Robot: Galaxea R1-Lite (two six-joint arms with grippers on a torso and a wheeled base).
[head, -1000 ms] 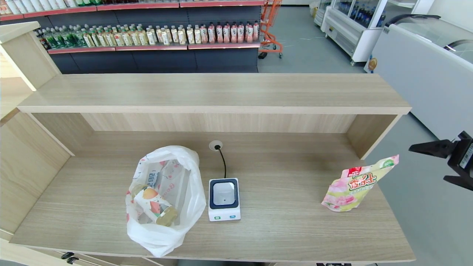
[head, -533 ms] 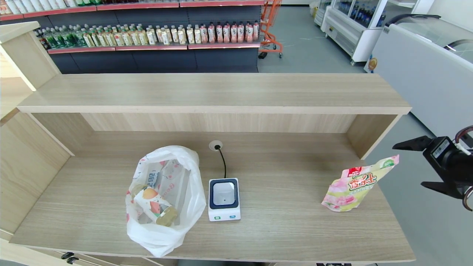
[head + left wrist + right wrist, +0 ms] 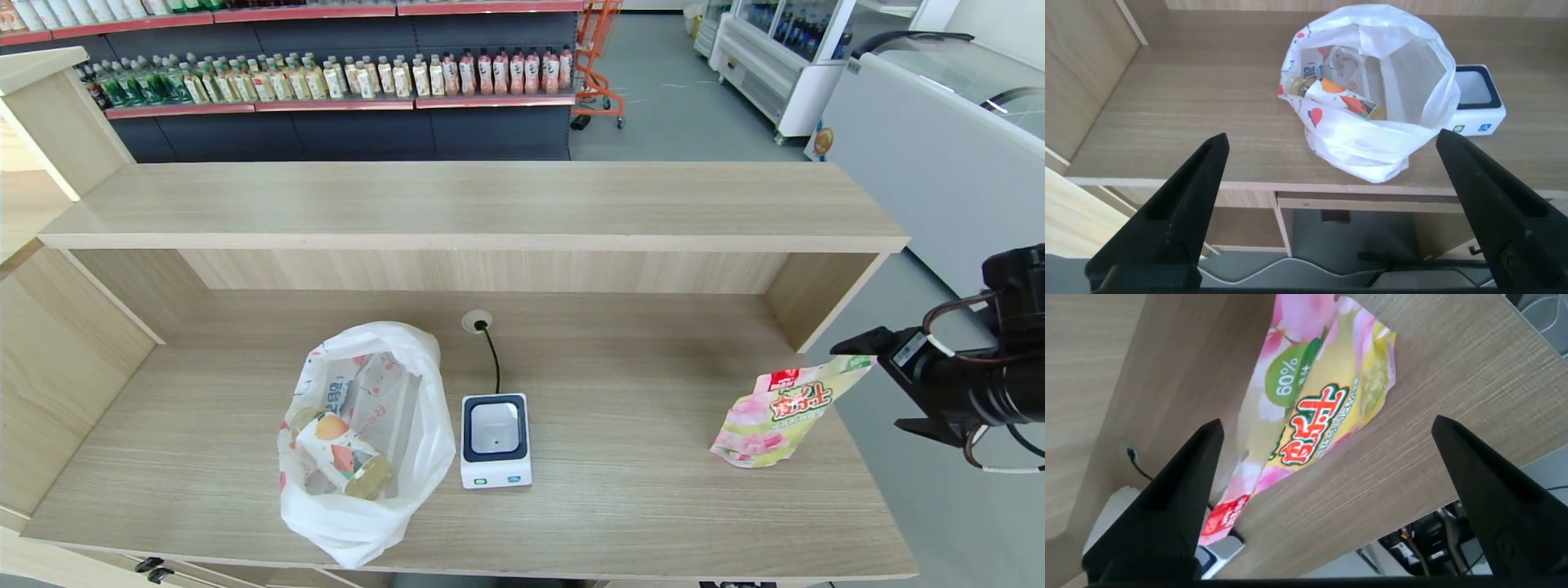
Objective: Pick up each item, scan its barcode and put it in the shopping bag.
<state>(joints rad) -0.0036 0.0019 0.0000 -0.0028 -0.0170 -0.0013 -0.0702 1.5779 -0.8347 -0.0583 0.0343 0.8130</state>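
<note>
The pink-and-yellow pouch (image 3: 775, 416) stands at the table's (image 3: 637, 506) right edge. The right pincer (image 3: 872, 387), spread wide and grasping nothing, is just off that edge beside it. The left pincer (image 3: 1333, 137), also spread, hangs off the near edge facing the shopping bag (image 3: 359, 457).

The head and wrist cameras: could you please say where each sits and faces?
Head view: on the head, facing forward and down at the counter; right gripper at right.
Left wrist view: faces the shopping bag and scanner past the open left gripper.
Right wrist view: faces down past its fingers at the snack pouch.
Shared: head and left wrist show the shopping bag.
</note>
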